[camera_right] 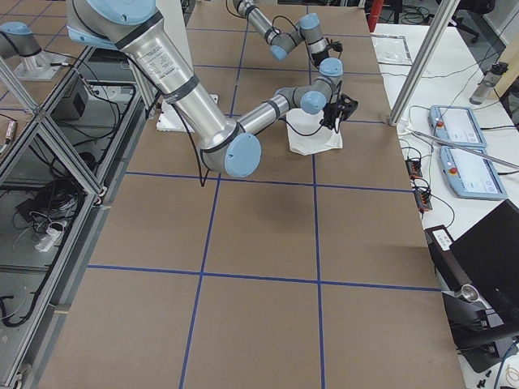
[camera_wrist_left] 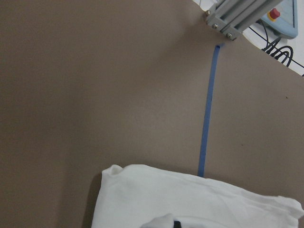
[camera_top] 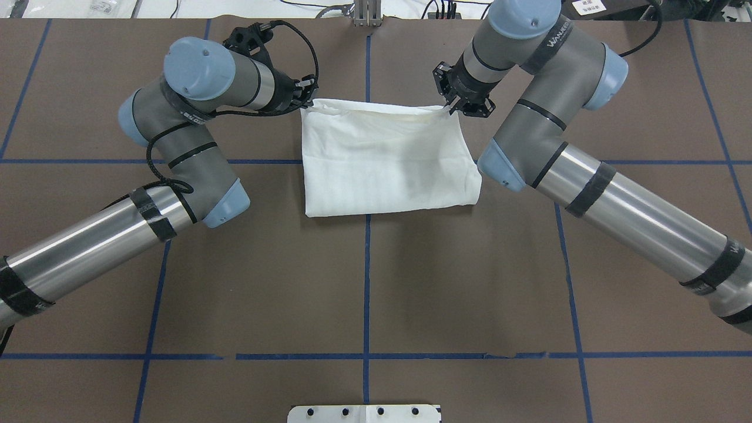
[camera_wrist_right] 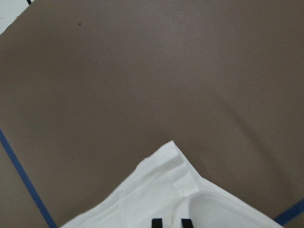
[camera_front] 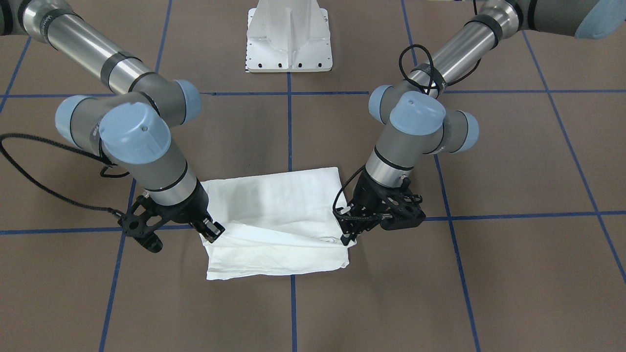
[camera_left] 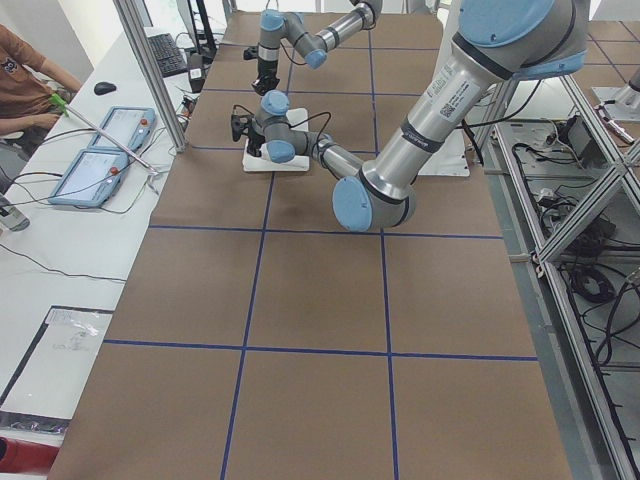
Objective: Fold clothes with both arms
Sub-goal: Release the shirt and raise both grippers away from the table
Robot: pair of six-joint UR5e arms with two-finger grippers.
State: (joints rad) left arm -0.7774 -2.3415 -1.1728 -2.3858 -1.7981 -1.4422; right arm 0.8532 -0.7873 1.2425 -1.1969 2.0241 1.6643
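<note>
The white shirt (camera_front: 279, 205) lies folded into a rectangle on the brown table, plain side up, with no print showing. It also shows in the overhead view (camera_top: 382, 164). My left gripper (camera_front: 346, 238) is shut on one corner of the top layer at the edge far from the robot's base; it also shows overhead (camera_top: 308, 103). My right gripper (camera_front: 214, 231) is shut on the other corner of that edge (camera_top: 451, 108). The held layer is lifted a little between them. The wrist views show the cloth (camera_wrist_left: 190, 204) (camera_wrist_right: 156, 199) at the fingertips.
The white pedestal base (camera_front: 289, 39) stands behind the shirt on the robot's side. Blue tape lines (camera_top: 366, 282) cross the brown table. Beyond the far edge, an aluminium post (camera_left: 150, 80), two control pendants (camera_left: 100, 150) and a seated person (camera_left: 20, 70).
</note>
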